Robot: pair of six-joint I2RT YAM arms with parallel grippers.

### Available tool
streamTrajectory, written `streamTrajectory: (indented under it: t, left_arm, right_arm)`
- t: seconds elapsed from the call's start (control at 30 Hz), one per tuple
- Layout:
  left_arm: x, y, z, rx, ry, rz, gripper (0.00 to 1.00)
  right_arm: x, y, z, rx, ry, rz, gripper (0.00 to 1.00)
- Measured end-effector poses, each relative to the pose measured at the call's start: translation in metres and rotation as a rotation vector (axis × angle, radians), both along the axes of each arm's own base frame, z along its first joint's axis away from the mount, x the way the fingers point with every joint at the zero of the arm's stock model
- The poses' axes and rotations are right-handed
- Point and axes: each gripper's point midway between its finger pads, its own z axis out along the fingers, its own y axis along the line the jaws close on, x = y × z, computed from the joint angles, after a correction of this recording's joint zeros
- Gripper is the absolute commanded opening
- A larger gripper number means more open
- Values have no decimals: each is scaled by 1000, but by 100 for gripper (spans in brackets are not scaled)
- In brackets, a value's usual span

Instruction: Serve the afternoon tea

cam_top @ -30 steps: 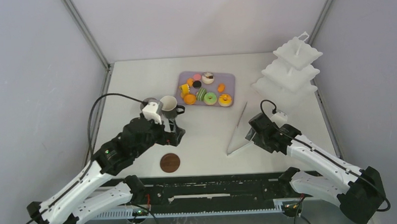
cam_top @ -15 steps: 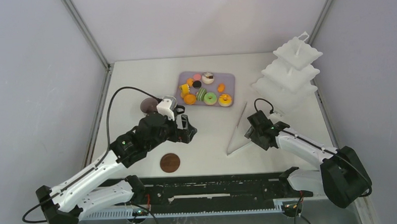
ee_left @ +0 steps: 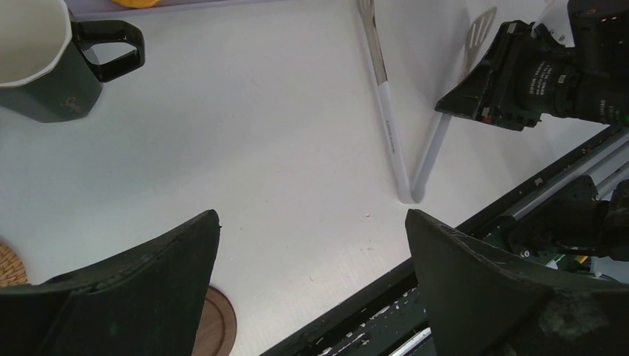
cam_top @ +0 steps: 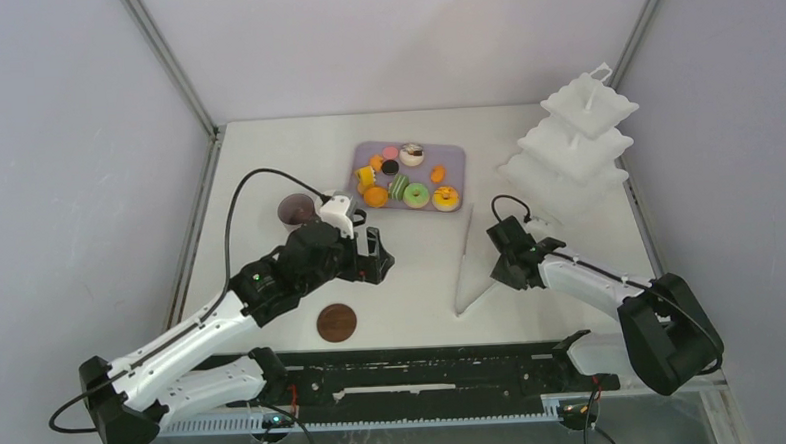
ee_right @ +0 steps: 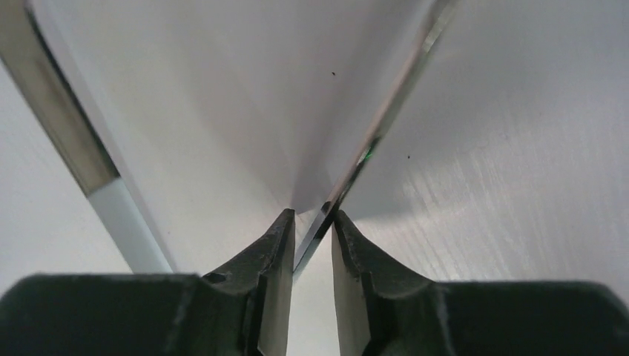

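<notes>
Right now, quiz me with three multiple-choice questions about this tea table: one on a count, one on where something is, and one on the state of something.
1. How many tiers has the white stand? A one; B two; C three.
2. Where are the doughnuts and macarons? A on the stand; B on the lilac tray; C loose on the table.
3. The left fingers are: A wide open, empty; B shut tight; C gripping something.
Answers: C, three stacked shelves show; B, all sit on the tray; A, only bare table shows between them.
</notes>
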Motion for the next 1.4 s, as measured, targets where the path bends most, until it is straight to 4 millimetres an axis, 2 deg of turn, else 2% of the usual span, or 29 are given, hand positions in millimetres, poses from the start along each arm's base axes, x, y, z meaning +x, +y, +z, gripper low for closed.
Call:
streamTrajectory:
  t: [0.07, 0.1, 0.2, 0.27, 0.3, 0.4, 0.6, 0.73, 0.97, 1.2, 1.4]
  left_arm:
    - [0, 0, -4, 11, 7, -1, 100]
    - [1, -1, -5, 15, 10, -1, 100]
    - [1, 0, -7, 23, 17, -1, 100]
    - [1, -1, -8, 26, 19, -1, 100]
    - [1, -1, -9, 28, 21, -1, 100]
    - [3, -4, -9, 32, 26, -3, 100]
    - [4, -9, -13, 40, 44, -12, 100]
    - [5, -11, -13, 37, 44, -16, 100]
    - [5, -12, -13, 37, 43, -16, 100]
    - [5, -12, -12, 34, 40, -17, 100]
    - [5, -11, -12, 35, 40, -17, 100]
  right_arm:
    - [0, -1, 1, -17, 1, 41, 34]
    - [0, -2, 1, -27, 2, 58, 39]
    - [0, -7, 2, -73, 5, 115, 68]
    - [3, -10, 5, -102, 0, 145, 83]
    - [4, -11, 8, -114, -1, 160, 89]
    - [8, -9, 17, -117, -21, 190, 99]
    - [1, 7, 41, -27, -86, 216, 100]
    - [-12, 32, 45, 34, -90, 253, 100]
    - [-29, 50, 32, 55, -27, 244, 100]
    - [-39, 53, 11, 20, 54, 227, 100]
    - [-31, 57, 3, -42, 74, 213, 100]
